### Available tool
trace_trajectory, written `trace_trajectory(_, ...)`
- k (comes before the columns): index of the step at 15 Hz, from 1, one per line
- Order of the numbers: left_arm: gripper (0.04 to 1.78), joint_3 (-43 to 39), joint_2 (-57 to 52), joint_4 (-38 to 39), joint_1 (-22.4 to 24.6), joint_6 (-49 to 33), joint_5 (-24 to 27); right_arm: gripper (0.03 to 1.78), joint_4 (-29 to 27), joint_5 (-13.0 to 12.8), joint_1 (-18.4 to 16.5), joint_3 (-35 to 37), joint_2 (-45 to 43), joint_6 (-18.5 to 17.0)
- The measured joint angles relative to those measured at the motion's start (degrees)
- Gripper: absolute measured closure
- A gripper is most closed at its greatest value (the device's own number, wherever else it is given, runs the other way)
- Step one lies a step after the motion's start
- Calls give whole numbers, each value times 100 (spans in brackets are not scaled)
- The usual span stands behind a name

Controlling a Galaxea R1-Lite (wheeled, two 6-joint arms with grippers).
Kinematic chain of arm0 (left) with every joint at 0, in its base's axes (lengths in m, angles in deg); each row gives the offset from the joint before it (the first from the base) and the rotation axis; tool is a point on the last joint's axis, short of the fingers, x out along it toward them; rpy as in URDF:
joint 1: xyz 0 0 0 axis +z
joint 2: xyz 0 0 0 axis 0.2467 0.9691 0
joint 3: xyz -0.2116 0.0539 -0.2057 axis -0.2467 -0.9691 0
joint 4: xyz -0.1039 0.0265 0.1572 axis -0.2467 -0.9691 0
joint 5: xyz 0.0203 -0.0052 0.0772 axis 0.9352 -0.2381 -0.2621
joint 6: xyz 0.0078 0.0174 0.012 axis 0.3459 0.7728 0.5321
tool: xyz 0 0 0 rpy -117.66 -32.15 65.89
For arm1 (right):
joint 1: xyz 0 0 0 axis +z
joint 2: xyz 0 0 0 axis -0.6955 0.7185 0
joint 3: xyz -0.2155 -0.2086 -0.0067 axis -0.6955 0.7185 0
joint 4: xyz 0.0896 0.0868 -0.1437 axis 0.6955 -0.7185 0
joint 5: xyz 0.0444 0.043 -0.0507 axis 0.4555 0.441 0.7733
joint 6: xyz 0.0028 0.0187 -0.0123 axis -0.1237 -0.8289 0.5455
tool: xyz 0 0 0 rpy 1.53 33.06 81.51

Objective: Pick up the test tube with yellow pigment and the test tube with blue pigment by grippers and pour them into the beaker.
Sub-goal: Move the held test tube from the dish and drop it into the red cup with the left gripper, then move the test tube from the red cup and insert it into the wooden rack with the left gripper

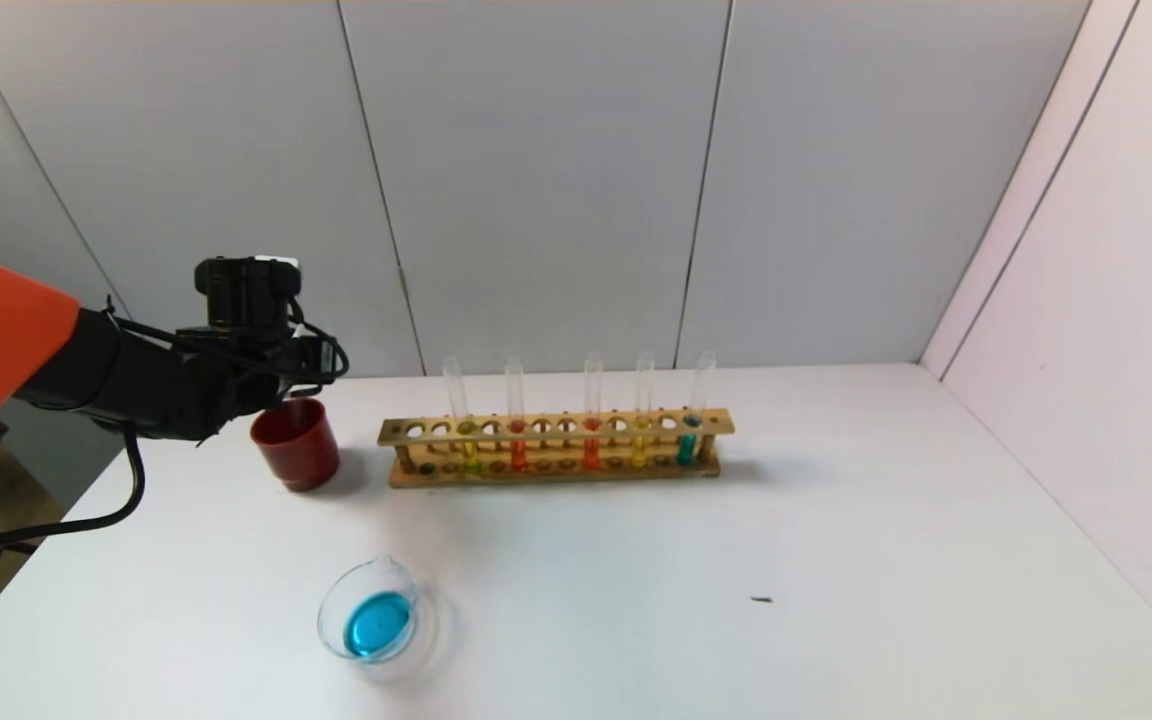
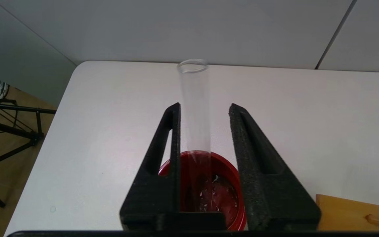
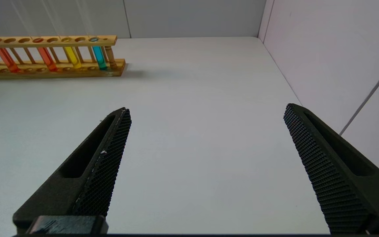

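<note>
Beaker [image 1: 376, 612] of clear glass, low and wide with a pouring lip, is sitting on the smooth white counter [image 1: 836, 560], at about 7 o'clock from the wooden rack [image 1: 556, 468], and we are seeing a pool of turquoise-blue liquid in its bottom. Pale grey wall panels with thin seams are closing off the counter at 12 o'clock and 3 o'clock. A strip of brownish floor is showing beyond the 9 o'clock edge.

The rack, a long bar of light wood with rows of round holes, is holding five slim upright glass tubes. The test tube with yellow pigment [image 1: 471, 455] is standing toward its 9 o'clock end and the test tube with blue pigment [image 1: 687, 447] at its 3 o'clock end.

At 9 o'clock from the rack, we are watching the left tool [image 2: 204, 108] hovering over a dark red cup [image 1: 298, 445]. Its black foam-textured fingers are standing narrowly apart around an empty clear tube [image 2: 194, 108], one finger touching the glass and the other showing a gap. The tube's lower end is reaching into the cup.

The right tool [image 3: 207, 112] is hanging wide over bare counter, at 4 o'clock from the rack.
</note>
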Motion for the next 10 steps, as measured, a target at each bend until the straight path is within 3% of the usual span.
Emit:
trace_trajectory(5,42,-48,-140,2,-10,0,-78,11,0,0,0,0,0,0)
trace_trajectory(8,14,-236,-373,2,-93,-11,-78,11,0,0,0,0,0,0)
trace_trajectory(10,7,-518,-638,0,-265,-41,-80,11,0,0,0,0,0,0)
